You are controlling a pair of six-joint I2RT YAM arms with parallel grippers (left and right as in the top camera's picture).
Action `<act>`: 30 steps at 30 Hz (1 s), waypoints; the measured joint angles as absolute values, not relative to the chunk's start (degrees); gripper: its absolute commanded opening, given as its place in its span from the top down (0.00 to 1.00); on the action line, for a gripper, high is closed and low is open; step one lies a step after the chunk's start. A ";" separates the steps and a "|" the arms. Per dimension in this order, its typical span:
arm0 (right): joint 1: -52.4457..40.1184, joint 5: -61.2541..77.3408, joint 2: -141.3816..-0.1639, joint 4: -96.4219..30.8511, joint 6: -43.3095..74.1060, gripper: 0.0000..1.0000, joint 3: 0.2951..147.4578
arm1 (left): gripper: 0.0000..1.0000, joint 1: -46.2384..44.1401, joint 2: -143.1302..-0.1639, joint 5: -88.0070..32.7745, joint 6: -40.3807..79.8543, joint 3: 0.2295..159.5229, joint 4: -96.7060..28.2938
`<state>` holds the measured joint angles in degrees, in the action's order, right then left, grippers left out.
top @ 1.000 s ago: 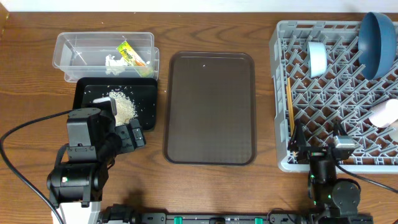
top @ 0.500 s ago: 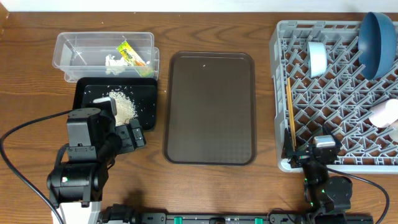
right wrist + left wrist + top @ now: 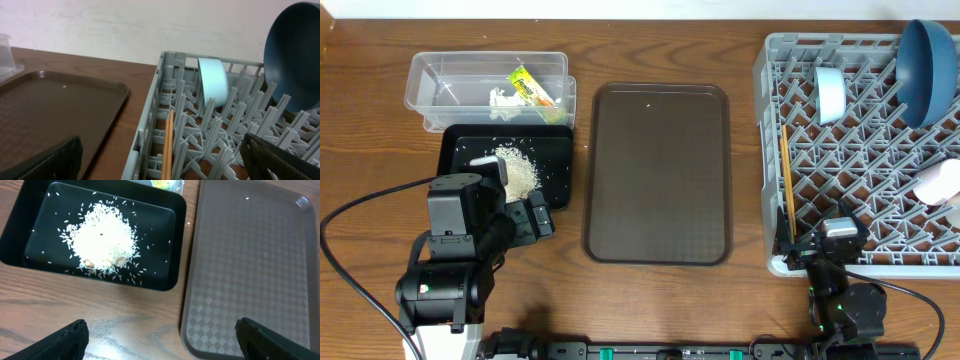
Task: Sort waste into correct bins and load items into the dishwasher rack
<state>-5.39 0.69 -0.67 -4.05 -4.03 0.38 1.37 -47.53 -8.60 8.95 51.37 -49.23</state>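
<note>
Currently, brown serving tray (image 3: 657, 170) taken as reference, lying flat at centre of table (image 3: 360, 150). Left of it, just beside its left edge with a narrow gap: shallow black tray (image 3: 556, 165), holding a heap of white rice bits (image 3: 516, 170) with stray grains scattered round the heap. Also left of reference tray, on far side of black tray and close against it (contact not resolvable): clear tub (image 3: 440, 72), containing yellow-green snack wrapper (image 3: 529, 86) and crumpled white paper scraps (image 3: 502, 98). Left gripper (image 3: 167, 337) hanging over bare table near reference tray's near-left corner, fingers spread wide to both edges of wrist view, nothing between them. Right of reference tray, separated by a strip of table: grey dishwasher rack (image 3: 840, 150). Wooden chopsticks (image 3: 786, 175) lying lengthwise in rack channel nearest the tray. Light-blue bowl (image 3: 830, 92) standing on edge between pegs, one step farther from tray than chopsticks. Dark-blue plate (image 3: 926, 68) upright at rack corner farthest from tray. White cup (image 3: 938, 182) on its side along rack edge away from tray. Right gripper (image 3: 165, 159) low at rack's near rim, at the corner toward tray, fingers wide apart, holding nothing.
</note>
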 measured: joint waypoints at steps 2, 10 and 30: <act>-5.39 0.69 -0.67 -4.05 -4.03 0.01 0.38 | 0.04 1.37 -47.53 -8.60 8.95 51.37 -49.23; -5.39 0.69 -0.67 -4.05 -4.05 0.01 0.40 | 0.04 1.37 -47.53 -8.60 8.97 51.37 -49.23; -5.39 0.91 -0.67 -4.10 -4.05 0.01 0.38 | 0.02 -2.11 -28.95 -7.49 5.50 40.36 -41.50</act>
